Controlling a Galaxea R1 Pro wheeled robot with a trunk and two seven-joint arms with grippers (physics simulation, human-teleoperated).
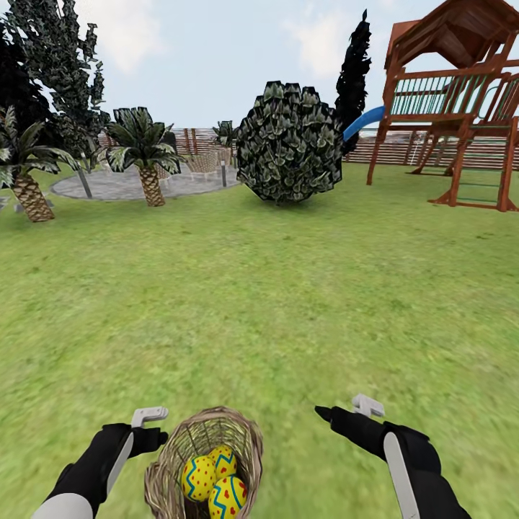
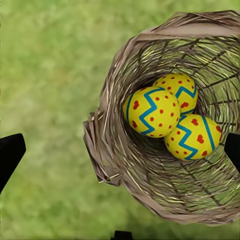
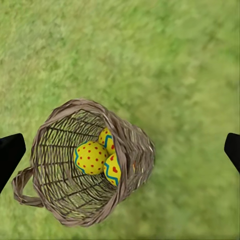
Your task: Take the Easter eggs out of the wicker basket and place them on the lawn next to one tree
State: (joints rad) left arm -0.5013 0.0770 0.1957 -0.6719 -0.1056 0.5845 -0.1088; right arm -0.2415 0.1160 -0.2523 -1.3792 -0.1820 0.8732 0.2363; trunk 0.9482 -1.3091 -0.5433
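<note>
basket: wicker basket [image 1: 205, 461] sits on the lawn [image 1: 274, 303] right in front of the robot, between the two arms, mouth up and tipped a little toward the robot.
eggs: all three Easter eggs [image 2: 172, 115] lie in the basket bottom, packed touching each other; none out yet.
left claw: left claw [image 1: 148, 422] is just beside the basket rim, on its left; the left wrist view shows its black fingertips [image 2: 10, 155] spread wide, holding nothing.
right claw: right claw [image 1: 346, 411] is off to the basket's right, a clear gap from the rim; fingertips [image 3: 10, 152] spread wide too, holding nothing.
step: first egg pick, judged from all three still inside and both claws released.
how: left is nearest, so use it. Come down through the mouth, not through the twigs. Take the top egg [image 2: 151, 111], the one nearest the left rim; it looks least boxed in.
grip: close across the egg's short axis, near its middle. Round and smooth, so an off-centre pinch likely squirts it out.
risk: basket looks light; a finger on the rim may tip or drag it. Lift straight up past the rim.
tree: palms [image 1: 148, 155] and a round bush [image 1: 288, 140] stand far beyond the basket; the palms' bare trunks clearly visible from here.
</note>
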